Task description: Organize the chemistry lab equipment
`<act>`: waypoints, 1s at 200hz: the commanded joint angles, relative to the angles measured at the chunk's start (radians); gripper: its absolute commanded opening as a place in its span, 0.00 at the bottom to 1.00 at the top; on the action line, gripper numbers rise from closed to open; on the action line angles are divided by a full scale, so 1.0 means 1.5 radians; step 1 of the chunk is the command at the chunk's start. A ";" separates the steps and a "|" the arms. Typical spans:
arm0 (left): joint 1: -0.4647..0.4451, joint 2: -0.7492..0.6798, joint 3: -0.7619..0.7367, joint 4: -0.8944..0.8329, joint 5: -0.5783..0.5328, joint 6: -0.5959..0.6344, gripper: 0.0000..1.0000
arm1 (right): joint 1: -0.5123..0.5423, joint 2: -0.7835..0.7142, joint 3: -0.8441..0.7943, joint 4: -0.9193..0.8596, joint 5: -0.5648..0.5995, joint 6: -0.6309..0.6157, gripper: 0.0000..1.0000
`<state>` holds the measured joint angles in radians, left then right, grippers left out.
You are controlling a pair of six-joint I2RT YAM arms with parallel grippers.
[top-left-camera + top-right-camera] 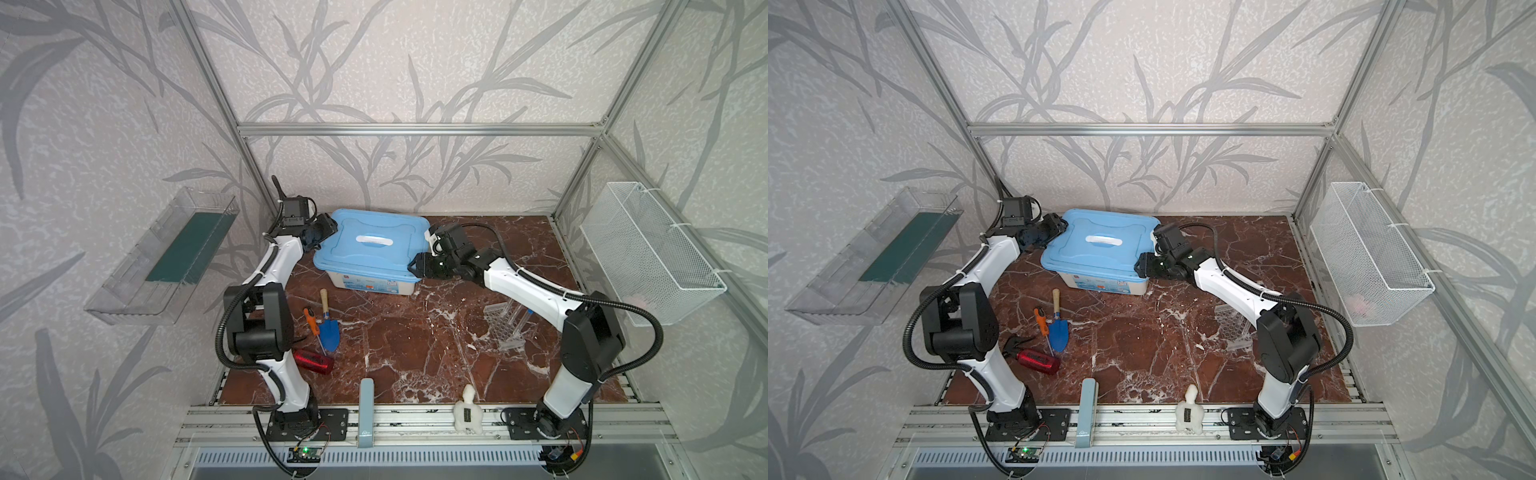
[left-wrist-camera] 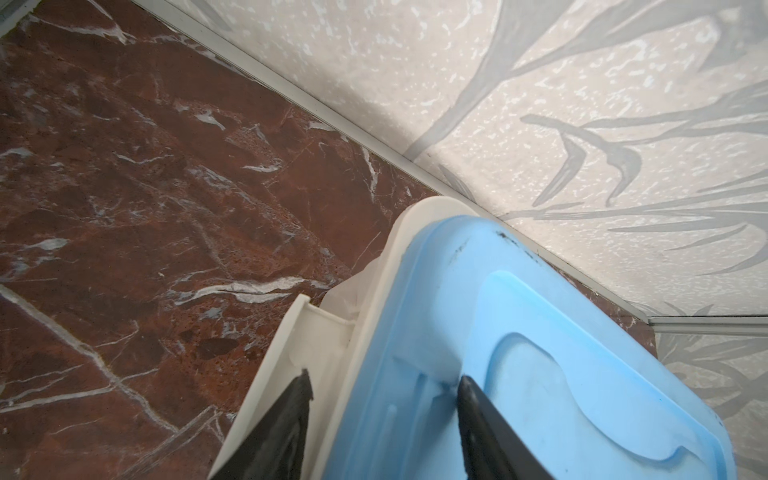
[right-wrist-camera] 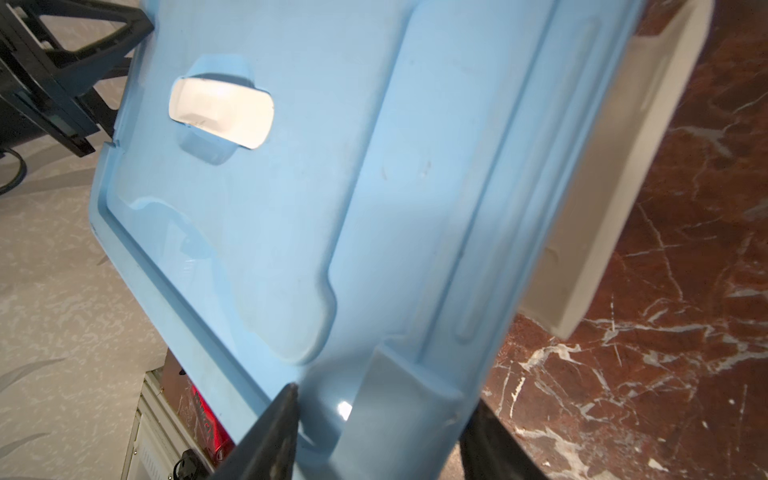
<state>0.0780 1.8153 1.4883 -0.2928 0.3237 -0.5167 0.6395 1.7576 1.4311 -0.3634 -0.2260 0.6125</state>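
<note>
A white storage box [image 1: 370, 284] with a blue lid [image 1: 374, 245] [image 1: 1100, 245] stands at the back of the table in both top views. My left gripper [image 1: 326, 232] [image 2: 385, 377] is closing on the lid's left end, with one finger on the lid top and one on the box's white latch flap [image 2: 316, 332]. My right gripper [image 1: 417, 266] [image 3: 384, 399] is part open around the lid's right end, with one finger above and one under the edge. A clear perforated rack [image 1: 505, 328] [image 1: 1233, 326] holding blue-capped test tubes [image 1: 530, 311] stands beside the right arm, which partly hides it.
A blue trowel [image 1: 329, 332], an orange-handled screwdriver [image 1: 311, 320] and a red object [image 1: 313, 361] lie by the left arm. A wire basket [image 1: 648, 253] hangs on the right wall and a clear shelf [image 1: 162, 257] on the left. A white figurine [image 1: 467, 409] stands at the front edge.
</note>
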 commanded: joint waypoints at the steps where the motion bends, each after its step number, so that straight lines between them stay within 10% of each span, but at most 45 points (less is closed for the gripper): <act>1: -0.021 -0.001 -0.029 -0.059 0.001 -0.010 0.55 | -0.012 0.028 0.046 -0.031 0.030 -0.018 0.59; 200: -0.025 0.043 0.022 -0.066 -0.088 0.005 0.46 | -0.083 0.200 0.267 -0.212 0.023 -0.098 0.60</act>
<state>0.0448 1.8656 1.5555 -0.3283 0.2352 -0.5106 0.5045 2.0117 1.8378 -0.6098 -0.1993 0.4953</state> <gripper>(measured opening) 0.463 0.601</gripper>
